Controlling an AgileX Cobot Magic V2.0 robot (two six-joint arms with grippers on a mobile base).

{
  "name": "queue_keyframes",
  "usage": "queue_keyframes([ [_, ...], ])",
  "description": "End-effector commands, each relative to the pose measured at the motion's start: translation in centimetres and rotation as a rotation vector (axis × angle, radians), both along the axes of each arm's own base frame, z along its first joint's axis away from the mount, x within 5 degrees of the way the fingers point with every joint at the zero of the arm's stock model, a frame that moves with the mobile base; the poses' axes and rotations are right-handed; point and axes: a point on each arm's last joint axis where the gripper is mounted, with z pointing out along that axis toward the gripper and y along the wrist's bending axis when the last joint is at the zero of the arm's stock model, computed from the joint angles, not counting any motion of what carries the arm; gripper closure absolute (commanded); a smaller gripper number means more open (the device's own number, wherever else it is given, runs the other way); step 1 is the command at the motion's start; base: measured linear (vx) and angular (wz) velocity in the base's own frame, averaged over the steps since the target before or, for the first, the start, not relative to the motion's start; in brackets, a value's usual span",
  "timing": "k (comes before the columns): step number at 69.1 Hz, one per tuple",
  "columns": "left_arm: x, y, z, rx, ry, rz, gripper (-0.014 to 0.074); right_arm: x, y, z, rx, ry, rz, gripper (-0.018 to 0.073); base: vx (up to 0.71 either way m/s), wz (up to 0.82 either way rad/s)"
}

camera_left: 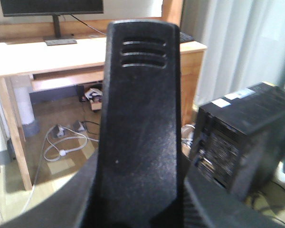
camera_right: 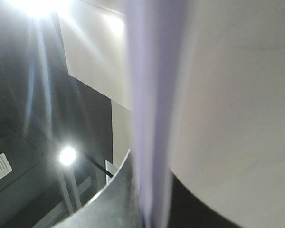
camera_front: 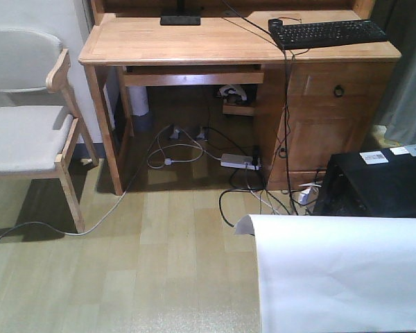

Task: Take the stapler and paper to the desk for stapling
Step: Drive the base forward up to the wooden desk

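So the left tool point(camera_left: 140, 216) looks clamped on the small black desktop stapler point(camera_left: 140, 118), in the air short of the far light-wood surface point(camera_front: 215, 38); rigid, compact, grip mid-body. The right tool point(camera_right: 180, 213) seems pinched on the thin white paper stack point(camera_front: 340, 270), near right: floppy, slippery, wants a firm edge pinch.
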Motion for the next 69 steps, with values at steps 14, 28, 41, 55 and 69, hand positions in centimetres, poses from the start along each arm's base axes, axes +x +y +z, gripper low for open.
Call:
queue_keyframes([
  [14,0.03,-0.14,1.87,-0.057,-0.118,-0.016,0.0603,-0.5,0.02,1.26,0.016,-0.074,0.018,0.0564,0.22,0.01],
  [28,0.03,-0.14,1.87,-0.057,-0.118,-0.016,0.0603,-0.5,0.02,1.26,0.016,-0.074,0.018,0.0564,0.25,0.0],
  [41,0.03,-0.14,1.87,-0.057,-0.118,-0.016,0.0603,-0.5,0.02,1.26,0.016,-0.074,0.018,0.0564,0.24,0.03],
  [55,0.03,-0.14,1.87,-0.057,-0.118,-0.016,0.0603,-0.5,0.02,1.26,0.016,-0.074,0.018,0.0564,0.22,0.05],
  [69,0.03,-0.14,1.87,-0.057,-0.118,-0.016,0.0603,-0.5,0.02,1.26,0.016,-0.074,0.018,0.0564,0.2,0.07],
])
